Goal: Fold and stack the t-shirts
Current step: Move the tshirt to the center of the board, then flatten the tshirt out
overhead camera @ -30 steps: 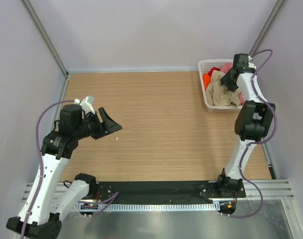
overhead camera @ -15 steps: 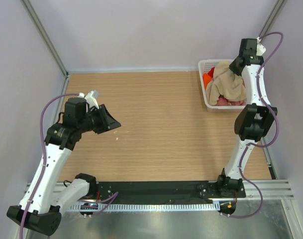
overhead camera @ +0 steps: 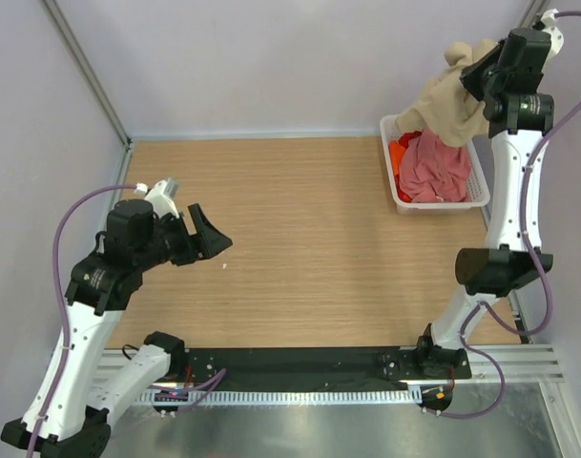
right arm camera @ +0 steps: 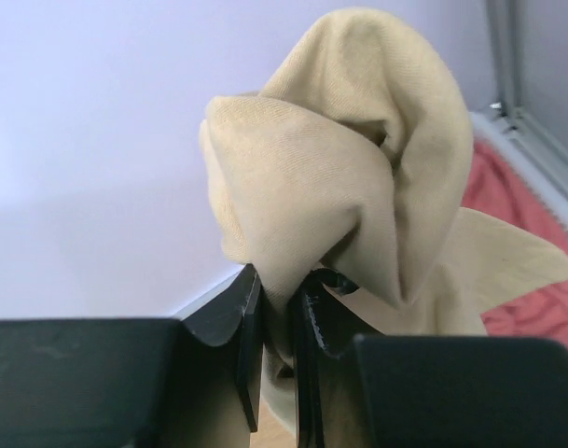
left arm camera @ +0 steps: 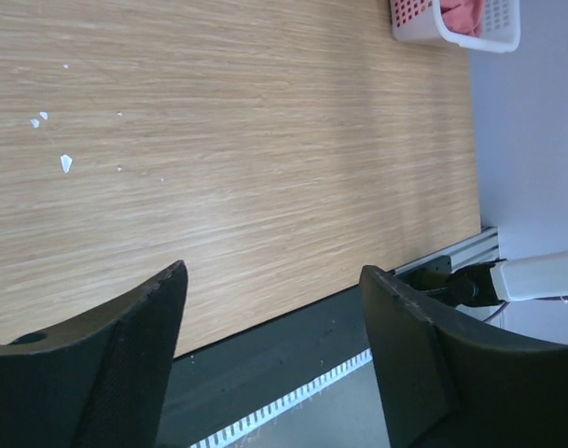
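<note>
My right fingers (right arm camera: pixel 237 322) are pinching the beige t-shirt (overhead camera: pixel 447 103), which is hanging lengthwise down over the basket (overhead camera: pixel 433 207). My left fingers (left arm camera: pixel 134 327), spread wide, are hovering over the tabletop (overhead camera: pixel 309 210), far left of the basket.

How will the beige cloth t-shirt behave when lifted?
Likely floppy: the beige cloth t-shirt droops in folds below the right gripper. Probably light, since one small pinch carries it. Its hanging tail may snag the white plastic lattice basket.

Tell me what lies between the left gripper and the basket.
Bare table, save white specks near the left gripper; the top view shows it.
</note>
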`<state>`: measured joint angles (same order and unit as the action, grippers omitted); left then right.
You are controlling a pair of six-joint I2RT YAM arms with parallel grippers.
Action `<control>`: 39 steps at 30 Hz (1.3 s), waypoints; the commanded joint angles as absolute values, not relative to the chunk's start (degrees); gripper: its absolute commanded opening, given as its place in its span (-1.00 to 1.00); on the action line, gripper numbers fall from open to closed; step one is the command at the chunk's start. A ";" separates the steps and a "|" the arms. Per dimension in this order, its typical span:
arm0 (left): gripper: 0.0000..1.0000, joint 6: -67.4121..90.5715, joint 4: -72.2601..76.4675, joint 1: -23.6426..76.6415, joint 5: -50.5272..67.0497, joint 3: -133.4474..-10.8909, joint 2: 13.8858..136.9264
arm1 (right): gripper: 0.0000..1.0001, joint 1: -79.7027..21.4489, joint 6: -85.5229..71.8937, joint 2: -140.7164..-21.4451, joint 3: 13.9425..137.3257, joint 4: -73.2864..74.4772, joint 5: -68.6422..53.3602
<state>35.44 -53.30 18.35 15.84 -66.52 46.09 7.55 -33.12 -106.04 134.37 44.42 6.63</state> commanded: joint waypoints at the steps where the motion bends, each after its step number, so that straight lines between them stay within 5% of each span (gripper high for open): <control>1: 0.59 35.33 -54.40 19.51 13.45 -69.43 45.09 | -0.97 0.04 -35.16 -97.31 132.73 43.15 1.49; 7: 0.63 36.91 -53.35 20.65 15.73 -68.91 44.47 | -0.89 -16.86 -38.82 -82.73 109.29 46.23 1.32; 11: 0.63 38.05 -53.44 20.83 17.31 -67.33 44.65 | 0.39 -22.40 -40.78 -77.78 88.21 48.31 -8.42; 13: 0.63 38.84 -53.00 20.92 18.01 -65.84 44.56 | 0.58 -22.41 -39.64 -77.08 83.26 53.06 -9.57; 18: 0.59 41.30 -51.60 21.44 19.51 -61.18 45.79 | 0.68 -22.41 -35.16 -71.55 69.54 54.50 -10.10; 26: 0.54 42.01 -51.15 21.45 16.97 -58.18 57.89 | 0.50 -23.47 -41.75 -67.84 51.16 39.03 -20.31; 35: 0.60 42.98 -56.85 19.87 2.91 -60.03 67.67 | 0.58 -23.56 -35.87 -85.94 61.32 36.03 -20.39; 39: 0.39 44.73 -54.94 15.13 6.76 -55.65 70.57 | 0.53 -24.78 -33.40 -91.40 65.04 37.44 -21.71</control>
<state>43.24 -54.70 17.82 8.01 -57.78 69.54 -23.53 -36.82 -90.85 61.17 38.00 -20.08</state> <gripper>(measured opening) 0.739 0.774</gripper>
